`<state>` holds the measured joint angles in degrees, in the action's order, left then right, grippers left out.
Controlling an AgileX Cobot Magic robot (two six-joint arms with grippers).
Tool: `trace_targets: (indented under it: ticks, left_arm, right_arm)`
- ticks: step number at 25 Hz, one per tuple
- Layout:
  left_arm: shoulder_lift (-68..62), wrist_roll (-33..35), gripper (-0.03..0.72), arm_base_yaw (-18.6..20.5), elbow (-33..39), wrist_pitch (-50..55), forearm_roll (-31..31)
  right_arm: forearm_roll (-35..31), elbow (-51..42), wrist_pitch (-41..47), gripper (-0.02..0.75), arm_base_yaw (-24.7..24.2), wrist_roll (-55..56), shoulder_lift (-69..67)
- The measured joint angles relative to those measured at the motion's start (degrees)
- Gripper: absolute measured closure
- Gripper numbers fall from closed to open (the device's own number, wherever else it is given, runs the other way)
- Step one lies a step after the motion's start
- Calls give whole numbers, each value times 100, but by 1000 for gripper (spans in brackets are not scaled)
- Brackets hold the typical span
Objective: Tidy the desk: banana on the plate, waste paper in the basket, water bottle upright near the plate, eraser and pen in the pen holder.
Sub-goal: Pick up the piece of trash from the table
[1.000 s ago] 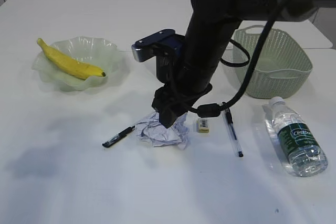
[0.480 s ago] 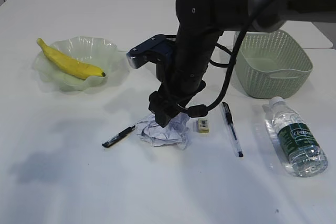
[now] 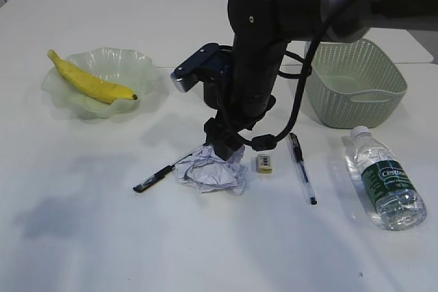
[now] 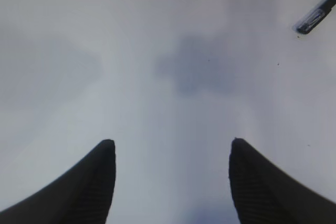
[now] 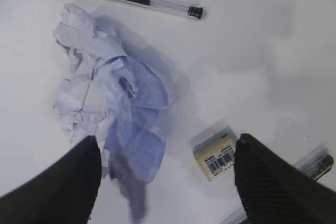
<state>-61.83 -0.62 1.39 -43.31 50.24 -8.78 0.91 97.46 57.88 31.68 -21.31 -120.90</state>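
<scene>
Since the earlier frames the right arm has shifted slightly rightward and lowered a little toward the paper, and its claw [image 5: 165, 182] has widened; nothing on the counter [image 3: 82, 237] has changed place.

Findings, largest item first:

Right arm: poised above the waste paper. Its claw stands wide open and empty, one fingertip over the paper's edge, the other over the eraser side.

Left claw [image 4: 170, 174]: seen only from its own wrist view, open and empty over bare counter, with one dark pen end at the frame's corner.

Basket [image 3: 356, 83]: at the right rear, upright, and nothing can be seen in it. Waste-paper step not done.

Plate [image 3: 147, 76]: at the left rear, with the banana [image 3: 89, 81] lying in it. This step is judged complete.

Water bottle [image 3: 387, 182]: lying on its side at the right front, well apart from the plate. Not done; it needs standing up and moving across.

Waste paper [image 3: 212, 172]: a crumpled ball at the counter's centre, directly below the right claw, not gripped.

Pens: a clear-barrelled pen [image 3: 302, 167] lies right of the eraser; a second clear-barrelled pen [image 3: 155, 178] lies left of the paper. Neither is stowed.

Eraser [image 3: 265, 163]: just beside the paper, loose.

Pen holder: not visible in any view.

Assessment: one step of five done; the paper pickup appears to be in hand.
</scene>
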Motion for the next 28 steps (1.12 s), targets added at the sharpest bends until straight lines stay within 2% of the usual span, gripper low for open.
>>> trace_targets:
  ticks: [6,24,28]
  left_arm:
    - [0,0,222,0,0,-10,7]
    - [0,12,228,0,0,-18,7]
    - [0,12,230,0,0,-18,7]
  right_arm:
    - [12,303,19,147,0,0,0]
    - [-373,325,141,147,0,-109,-558]
    - [-385,325,141,171,0,-109,-599]
